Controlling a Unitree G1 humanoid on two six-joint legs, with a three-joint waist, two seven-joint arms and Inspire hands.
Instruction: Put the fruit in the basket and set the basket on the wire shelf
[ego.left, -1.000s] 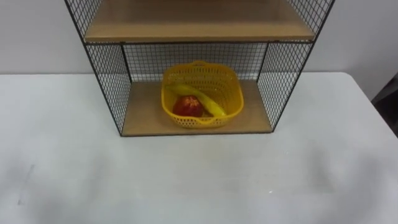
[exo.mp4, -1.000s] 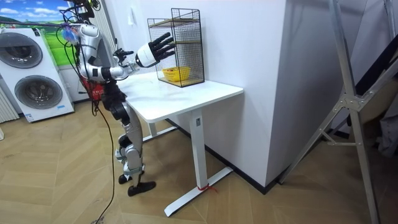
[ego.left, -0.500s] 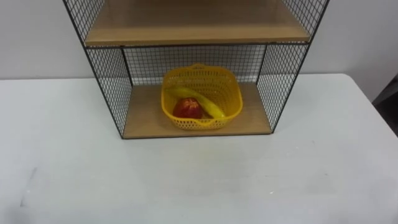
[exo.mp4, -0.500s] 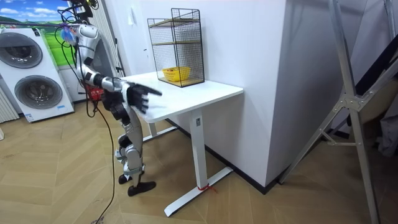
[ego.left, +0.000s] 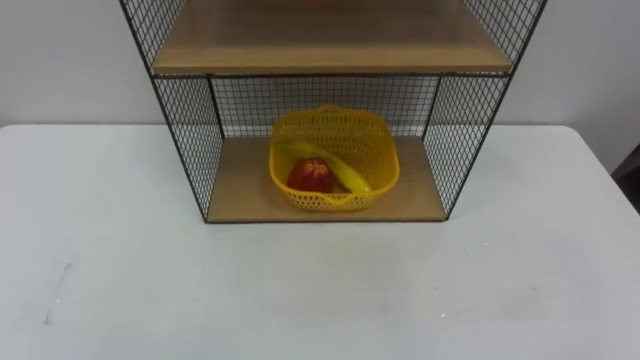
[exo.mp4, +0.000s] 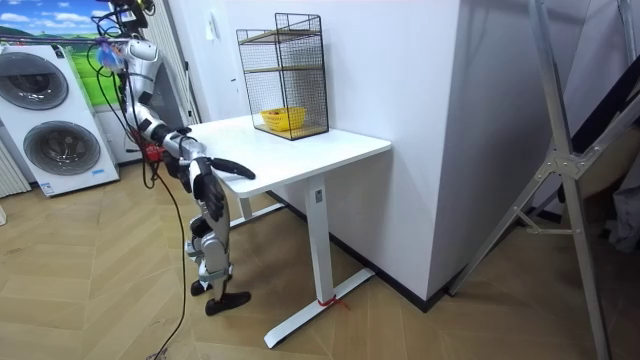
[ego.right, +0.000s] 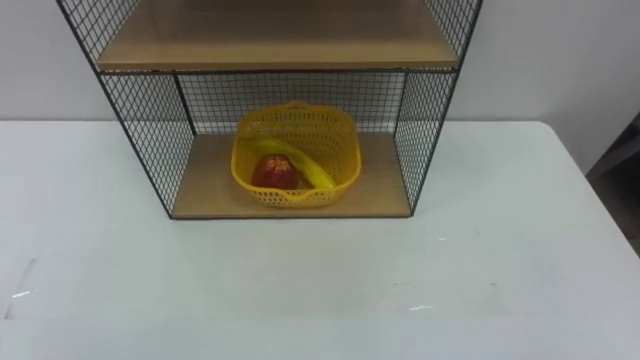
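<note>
Basket (ego.left: 335, 160) sits on the bottom board (ego.left: 240, 192) of the wire shelf (ego.left: 190, 140), well inside the mesh walls, roughly centred. 2 fruits in it: banana (ego.left: 338, 168) lying diagonally, red fruit (ego.left: 312, 176) against its left side. Table (ego.left: 150, 290) in front.

Change over the last second: in the room view the right hand (exo.mp4: 232, 168) was up at shelf height, then came down, and now is at table height at the near edge of the table. Its fingers look stretched out and apart, holding nothing. Basket and fruit have kept their place through all of it; the small sideways shift in the eye views is the camera's own.

Robot stands at the table's long front side, facing the shelf.

Judgement: both parts of the task look done. The arm pulling away reads as a retreat after release, with nothing left to place.
</note>
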